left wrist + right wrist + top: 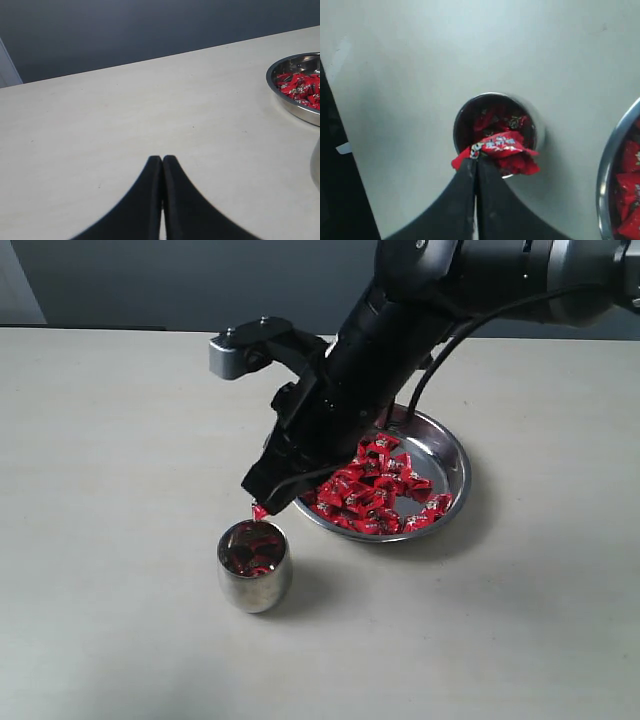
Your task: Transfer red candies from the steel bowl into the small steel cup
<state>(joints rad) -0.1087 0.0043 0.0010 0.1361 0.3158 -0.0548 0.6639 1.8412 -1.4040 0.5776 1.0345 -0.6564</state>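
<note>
Progress is partial. Most of the red candies (385, 490) lie in a loose heap in the steel bowl (455, 455), filling the half nearer to the cup. The small steel cup (255, 575) stands upright on the table (120, 440) just beside the bowl. It has a few candies at its bottom, as the right wrist view shows, but it looks far from full. By my judgement many more trips are needed.

The right gripper (265, 502) hangs directly above the mouth of the cup. Its fingers are pressed together on a single candy (497, 147), pinching it by one crimped end. The candy hangs over the opening and is not yet let go, so the step in hand looks like the release.

The left gripper (162, 162) is pressed together with nothing between its fingers. It is over bare table, apart from the bowl and the cup.

The candies are bright-red foil pieces, shiny and a little crumpled, with tiny white and dark markings and twisted ends. The held one is turned with its markings upward. The cup is rounded and mirror-like, and the red shows inside its wall.
</note>
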